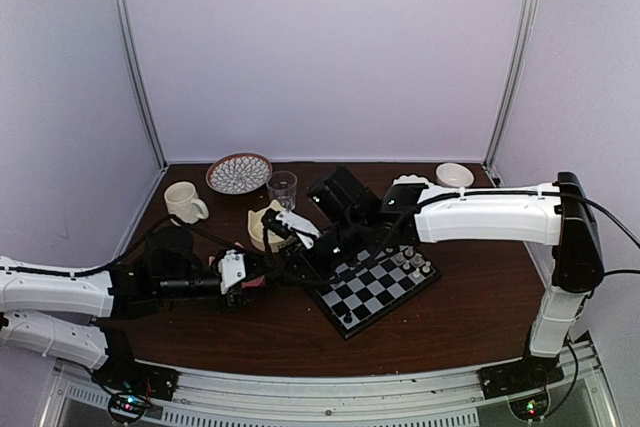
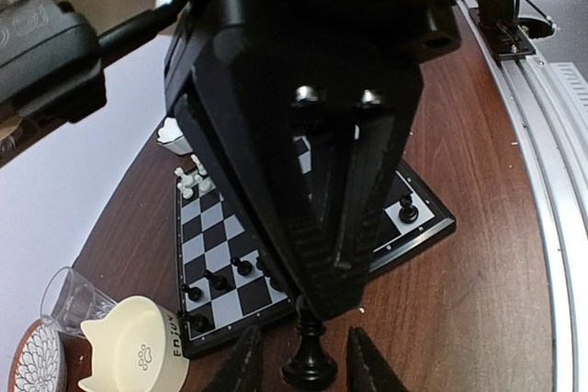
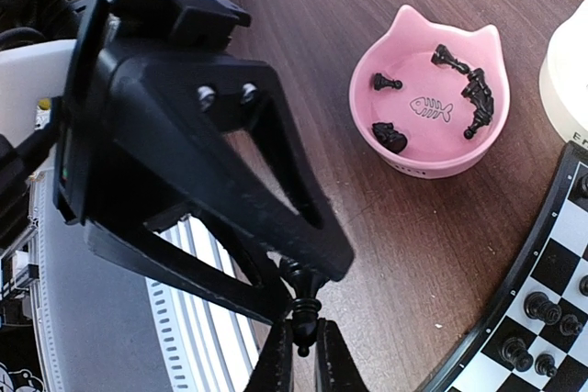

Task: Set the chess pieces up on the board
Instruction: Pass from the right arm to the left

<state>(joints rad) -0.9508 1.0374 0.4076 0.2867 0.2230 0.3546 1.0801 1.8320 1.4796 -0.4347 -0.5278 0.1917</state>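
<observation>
1. Chess pieces (image 2: 218, 279) in black stand in a row along the edge of the board (image 1: 375, 287) that faces the cream cat-shaped bowl (image 2: 156, 369). One more stands alone near the opposite corner, and white chessmen (image 2: 188, 181) cluster at the far corner.
2. One black chessman (image 2: 308, 355) is off the board. It is held in the air over the tabletop (image 1: 470, 317), just left of the board, where your two arms meet.
3. Your right jaws are closed on one end of it. Your left jaws stand on either side of its other end, with thin gaps showing in the left wrist view, so you cannot tell whether they grip it.
4. The right arm (image 1: 490, 217) gets in your way. Its black wrist fills the left wrist view and hides the middle of the board. From above, it and the left arm (image 1: 60, 292) cross the board's left corner and hide the pink bowl.
5. The pink cat-shaped bowl (image 3: 432, 167) sits near the board and close beside the cream bowl. Several black chessmen lie in it around a fish-bone drawing.
6. The cream bowl sits just beside a board corner and shows a paw print on its floor.
7. A mug (image 1: 185, 202), a patterned plate (image 1: 238, 172), a glass (image 1: 282, 187) and a small white bowl (image 1: 455, 174) stand along the back of the tabletop.
</observation>
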